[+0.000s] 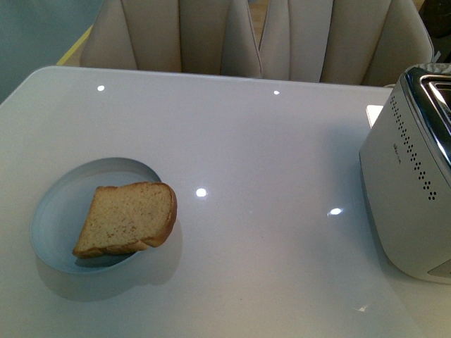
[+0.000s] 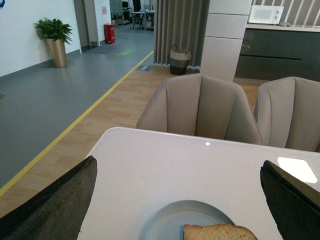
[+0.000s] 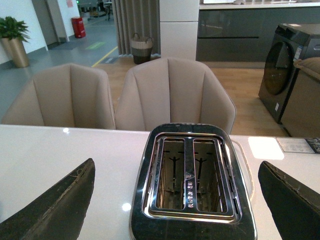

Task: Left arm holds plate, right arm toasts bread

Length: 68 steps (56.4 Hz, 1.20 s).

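The front view takes in only part of the glossy white table (image 1: 246, 134). The plate (image 1: 60, 204) sits in the lower left of the frame and a toaster (image 1: 412, 204) stands at the right edge, well apart from it. Neither arm shows there.

The plate is round, pale blue-grey, with a shallow upright rim. The bread (image 1: 127, 218) lies on it as a single light brown slice with a speckled crumb and a darker tan crust. Its rounded end is propped over the rim on the side nearer the toaster, so the slice sits tilted.

Only the wrist views show the hands. The left gripper (image 2: 178, 164) is spread wide and holds nothing, its dark, worn fingers (image 2: 55, 205) framing the scene. The plate and the crust of the bread lie on the table, well below and beyond those fingers, and neither finger touches them. Beige padded chairs (image 2: 200, 107) stand past the table edge, with a potted plant (image 2: 55, 35) far off across the grey floor.

The right gripper (image 3: 176, 164) is just as wide apart and empty, hanging above the toaster. This view shows what the front view barely does: the chrome top and two long slots (image 3: 172, 175) with wire guides inside, both unfilled. A dark washing machine (image 3: 287, 70) stands behind.
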Tool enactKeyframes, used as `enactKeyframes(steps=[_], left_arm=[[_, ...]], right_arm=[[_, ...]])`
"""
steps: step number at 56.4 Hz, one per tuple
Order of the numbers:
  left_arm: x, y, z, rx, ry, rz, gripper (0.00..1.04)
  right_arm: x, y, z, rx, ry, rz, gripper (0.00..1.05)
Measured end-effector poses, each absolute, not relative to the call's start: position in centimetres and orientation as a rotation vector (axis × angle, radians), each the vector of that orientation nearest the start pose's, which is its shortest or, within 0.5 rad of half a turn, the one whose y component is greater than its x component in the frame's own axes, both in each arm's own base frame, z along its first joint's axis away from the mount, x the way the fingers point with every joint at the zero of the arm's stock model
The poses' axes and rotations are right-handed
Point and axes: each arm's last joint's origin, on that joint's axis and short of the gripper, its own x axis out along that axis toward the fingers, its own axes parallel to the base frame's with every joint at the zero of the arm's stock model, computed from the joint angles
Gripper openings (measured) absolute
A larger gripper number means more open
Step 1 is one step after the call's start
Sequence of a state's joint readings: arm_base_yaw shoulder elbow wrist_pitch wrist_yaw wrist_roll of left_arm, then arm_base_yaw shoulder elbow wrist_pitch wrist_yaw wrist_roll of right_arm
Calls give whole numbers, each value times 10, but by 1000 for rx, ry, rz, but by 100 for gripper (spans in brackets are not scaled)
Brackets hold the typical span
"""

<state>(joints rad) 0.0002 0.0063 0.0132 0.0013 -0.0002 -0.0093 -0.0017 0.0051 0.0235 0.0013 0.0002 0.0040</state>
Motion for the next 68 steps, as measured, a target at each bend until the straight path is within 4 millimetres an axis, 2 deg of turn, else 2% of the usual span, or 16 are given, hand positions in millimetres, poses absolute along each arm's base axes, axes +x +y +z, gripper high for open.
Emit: enactKeyframes(steps=[37, 41, 42, 46, 49, 54, 58, 63, 68], left_arm=[[97, 0, 167, -12, 3, -8, 98], [98, 0, 169, -55, 254, -91, 98], [99, 0, 170, -81, 363, -127, 98], [102, 1, 172, -123, 542, -151, 98], [109, 3, 174, -151, 607, -158, 98], [124, 10, 183, -149, 604, -155, 98], [145, 17, 187, -128, 580, -159, 98], [165, 22, 180, -126, 593, -154, 98], [189, 26, 162, -98, 624, -128, 98]], right_arm=[[97, 0, 171, 4, -20, -2, 96], [97, 0, 171, 4, -20, -2, 96], [97, 0, 171, 4, -20, -1, 96], [97, 0, 171, 4, -20, -1, 96], [97, 0, 171, 4, -20, -1, 96], [97, 0, 171, 4, -20, -2, 96], [97, 0, 171, 4, -20, -2, 96], [97, 0, 171, 4, -20, -1, 96], [97, 0, 171, 4, -20, -2, 96]])
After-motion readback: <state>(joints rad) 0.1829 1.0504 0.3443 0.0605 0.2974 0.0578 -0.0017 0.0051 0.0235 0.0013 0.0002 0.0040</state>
